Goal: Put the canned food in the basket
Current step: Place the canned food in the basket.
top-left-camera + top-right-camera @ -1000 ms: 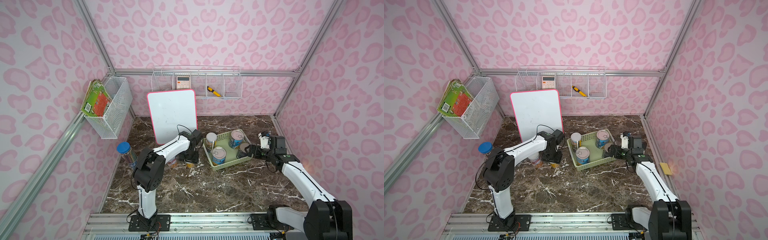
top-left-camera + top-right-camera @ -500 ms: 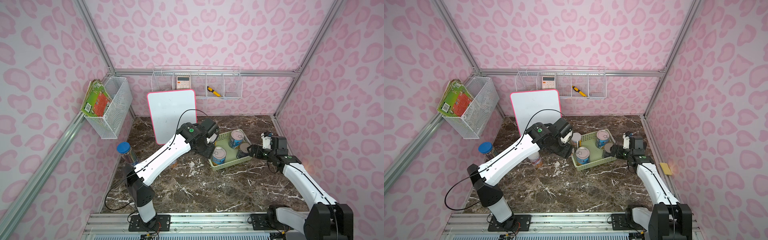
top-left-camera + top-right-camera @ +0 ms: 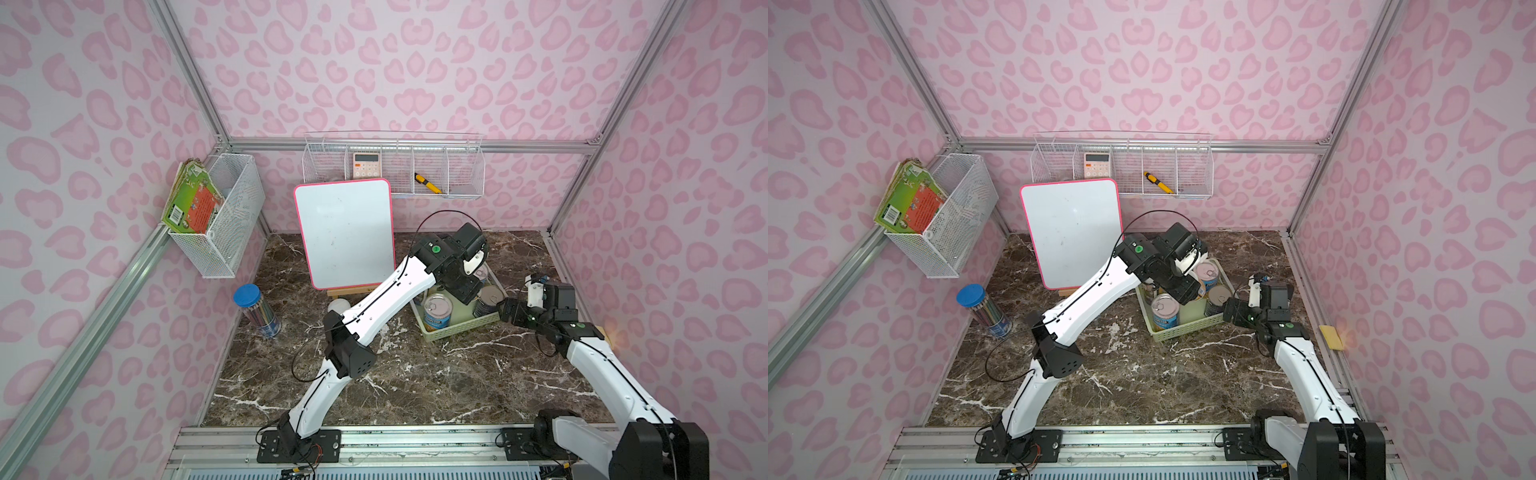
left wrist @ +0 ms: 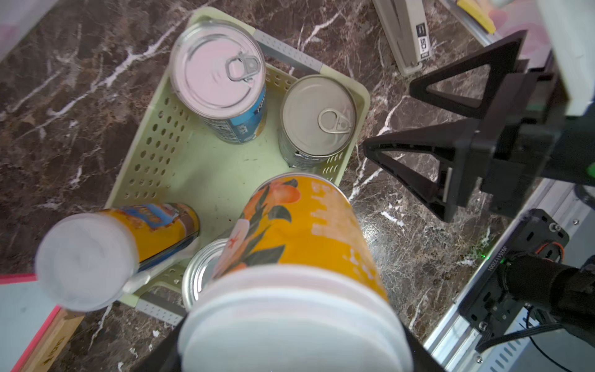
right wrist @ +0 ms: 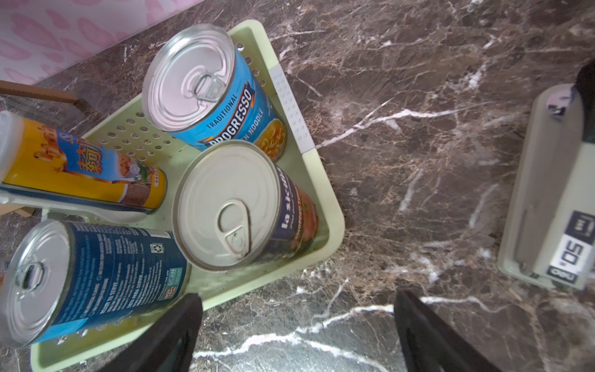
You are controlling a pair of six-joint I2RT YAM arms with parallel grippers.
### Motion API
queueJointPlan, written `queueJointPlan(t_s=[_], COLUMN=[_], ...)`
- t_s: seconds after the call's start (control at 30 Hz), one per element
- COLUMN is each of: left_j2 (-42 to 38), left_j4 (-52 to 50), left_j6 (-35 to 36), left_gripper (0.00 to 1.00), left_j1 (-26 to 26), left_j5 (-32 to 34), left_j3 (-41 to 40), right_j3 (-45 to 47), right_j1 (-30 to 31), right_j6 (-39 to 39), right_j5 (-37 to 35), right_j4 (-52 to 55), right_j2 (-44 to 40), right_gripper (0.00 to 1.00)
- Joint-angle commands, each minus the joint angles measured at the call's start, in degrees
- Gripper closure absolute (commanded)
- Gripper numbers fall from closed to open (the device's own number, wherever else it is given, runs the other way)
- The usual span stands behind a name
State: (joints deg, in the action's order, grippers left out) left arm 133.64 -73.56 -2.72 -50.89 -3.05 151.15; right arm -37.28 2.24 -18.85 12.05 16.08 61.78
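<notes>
The pale green basket [image 3: 459, 329] [image 3: 1183, 329] [image 4: 145, 135] [image 5: 325, 180] sits right of centre on the marble. Three silver-topped cans stand in it, among them a blue Progresso one [image 5: 225, 106] [image 4: 219, 71] and a dark-labelled one [image 5: 231, 206] [image 4: 318, 119], along with a yellow can with a white lid [image 4: 96, 254] [image 5: 83, 167]. My left gripper [image 3: 465, 286] [image 4: 293, 348] hangs over the basket, shut on an orange-yellow can [image 4: 289, 232] with a white lid. My right gripper [image 3: 505, 309] [image 5: 296, 328] [image 4: 389, 119] stands open and empty just outside the basket's right wall. Another white-lidded can [image 3: 338, 306] stands on the table by the whiteboard.
A pink-framed whiteboard [image 3: 345, 232] leans on its stand left of the basket. A pencil jar with a blue lid [image 3: 257, 309] stands at the left wall. A pale grey stapler-like box [image 5: 553, 199] lies on the marble right of the basket. Wire baskets [image 3: 395, 170] hang on the walls.
My left arm has risen from the table by the whiteboard and swung right, carrying the orange-yellow can over the basket. The right arm has hardly moved.
</notes>
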Motion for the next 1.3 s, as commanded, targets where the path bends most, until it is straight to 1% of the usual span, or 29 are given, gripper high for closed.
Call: queueJointPlan(t_s=[0.0,0.1,0.17,0.27,0.43,0.7,0.83,0.9,0.93,1.03,1.1,1.2,1.27], left_j2=[2.0,3.8,4.1,5.7,8.6,11.7,12.8,13.1,13.1,13.1,13.2,13.2,13.1], left_j4=[0.4,1.0,3.4,5.2,2.8,-0.7,-2.2,-2.8,-3.1,-3.0,-2.5,-1.7,-1.2], left_j6=[2.8,3.0,2.9,3.0,3.4,6.7,7.6,8.2,8.5,9.4,9.9,10.0,10.1], left_gripper=[0.97,0.97,0.98,0.98,0.99,0.99,0.99,0.96,0.93,0.71,0.48,0.35,0.3], left_j1=[0.1,0.1,0.1,0.2,0.2,0.1,-0.1,-0.3,-0.4,-0.8,-1.0,-1.4,-1.7], left_j5=[-1.1,0.4,1.0,0.3,0.9,4.6,5.2,5.7,6.0,6.1,6.6,6.5,5.8], left_j3=[0.4,0.1,-1.8,-2.9,-2.4,-1.6,-1.6,-1.5,-1.6,-1.5,-1.6,-1.6,-1.6], right_j3=[1.1,2.3,3.4,4.5,4.7,5.8,6.0,6.0,6.0,6.1,6.0,6.1,6.1], right_j1=[0.1,-0.3,-0.6,-0.8,-1.4,-1.5,-1.5,-1.5,-1.5,-1.5,-1.5,-1.5,-1.5], right_j6=[-0.6,-1.4,-2.1,-2.0,-1.1,-1.3,-0.9,-0.8,-0.7,-0.7,-0.6,-0.6,-0.6], right_j5=[-1.0,-1.9,-1.7,-0.9,-0.9,1.4,2.6,2.8,2.7,3.0,3.2,3.5,3.6], right_j4=[-2.2,-3.0,-3.9,-4.6,-4.4,-6.0,-6.5,-6.4,-6.3,-6.6,-6.5,-6.5,-6.4], right_j2=[-0.7,-0.3,-0.1,0.0,-0.2,0.7,1.1,1.5,1.6,1.9,2.2,2.3,2.3], right_gripper=[0.04,0.05,0.05,0.04,0.05,0.04,0.04,0.04,0.04,0.04,0.04,0.04,0.04])
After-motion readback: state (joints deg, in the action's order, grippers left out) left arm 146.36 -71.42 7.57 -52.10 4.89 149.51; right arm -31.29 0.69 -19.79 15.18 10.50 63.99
